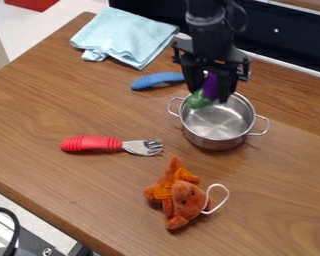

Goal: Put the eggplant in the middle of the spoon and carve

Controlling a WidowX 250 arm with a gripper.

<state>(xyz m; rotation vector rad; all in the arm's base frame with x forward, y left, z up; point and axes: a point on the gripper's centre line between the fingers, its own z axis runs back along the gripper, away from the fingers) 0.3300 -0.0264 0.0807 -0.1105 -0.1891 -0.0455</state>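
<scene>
Black two-finger hand [209, 93] clamped on purple-and-green eggplant [210, 87], above round silver metal pot [218, 125], inside brown wooden bench's [49, 105] edges.

Pot [217, 142] behind plush toy [182, 195].

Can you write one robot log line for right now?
gripper: holding eggplant; eggplant: at pot's rim; red-handled fork: on table; orange toy: on table; placing: not done

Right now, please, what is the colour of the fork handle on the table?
The fork handle is red; it shows best in the camera view.
</scene>
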